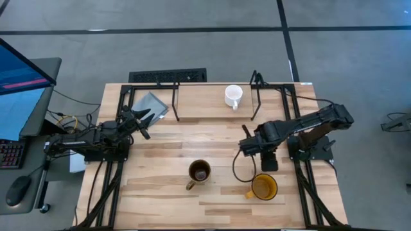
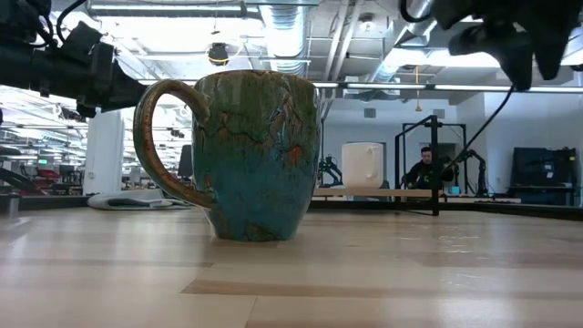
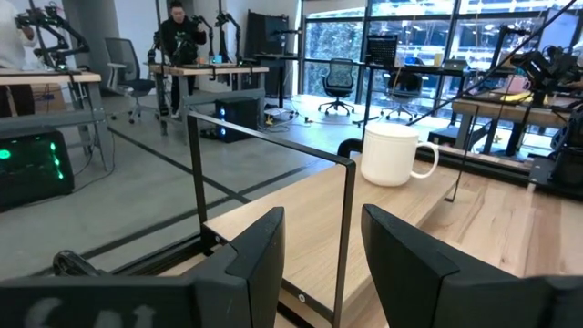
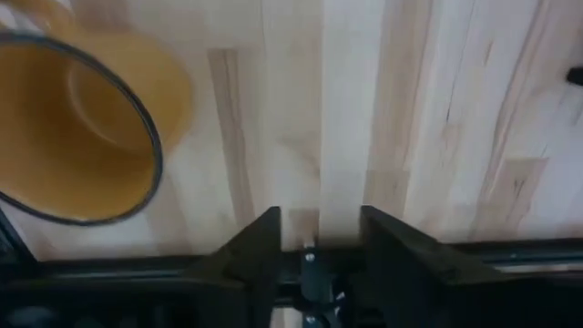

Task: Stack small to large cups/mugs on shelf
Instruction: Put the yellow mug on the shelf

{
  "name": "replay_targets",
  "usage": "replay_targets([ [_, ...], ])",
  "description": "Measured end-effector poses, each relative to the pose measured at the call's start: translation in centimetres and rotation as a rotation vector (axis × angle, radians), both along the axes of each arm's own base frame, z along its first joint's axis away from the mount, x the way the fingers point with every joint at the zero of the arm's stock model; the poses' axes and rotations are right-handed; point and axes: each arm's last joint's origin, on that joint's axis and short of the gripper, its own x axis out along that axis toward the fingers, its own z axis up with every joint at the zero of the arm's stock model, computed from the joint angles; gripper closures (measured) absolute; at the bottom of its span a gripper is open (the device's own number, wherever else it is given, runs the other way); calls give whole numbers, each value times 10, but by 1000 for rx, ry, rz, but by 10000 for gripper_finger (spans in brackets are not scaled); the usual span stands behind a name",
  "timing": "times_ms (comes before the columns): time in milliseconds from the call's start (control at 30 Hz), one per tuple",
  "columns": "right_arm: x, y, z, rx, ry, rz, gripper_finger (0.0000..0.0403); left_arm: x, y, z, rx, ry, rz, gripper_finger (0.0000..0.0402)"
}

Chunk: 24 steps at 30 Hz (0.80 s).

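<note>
White mug on shelf; brown, yellow mugs empty.

The white mug stands upright on the shelf, well ahead of the left gripper. The brown mug and yellow mug stand upright, the yellow just beside the right gripper.

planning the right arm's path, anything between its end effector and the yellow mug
No, in the high view only bare table lies between the right end effector and the yellow mug.
</note>
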Motion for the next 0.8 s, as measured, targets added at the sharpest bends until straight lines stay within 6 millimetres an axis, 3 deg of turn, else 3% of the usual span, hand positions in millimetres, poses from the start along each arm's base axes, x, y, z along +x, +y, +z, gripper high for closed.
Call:
replay_targets([
  [233, -3, 14, -9, 37, -123, 35, 155, 0, 0, 0, 0, 0, 0, 262],
  [600, -8, 57, -9, 76, -250, 193, 154, 0, 0, 0, 0, -1, 0, 262],
  [800, -8, 63, -26, 73, -274, 101, 154, 0, 0, 0, -17, -15, 0, 262],
])
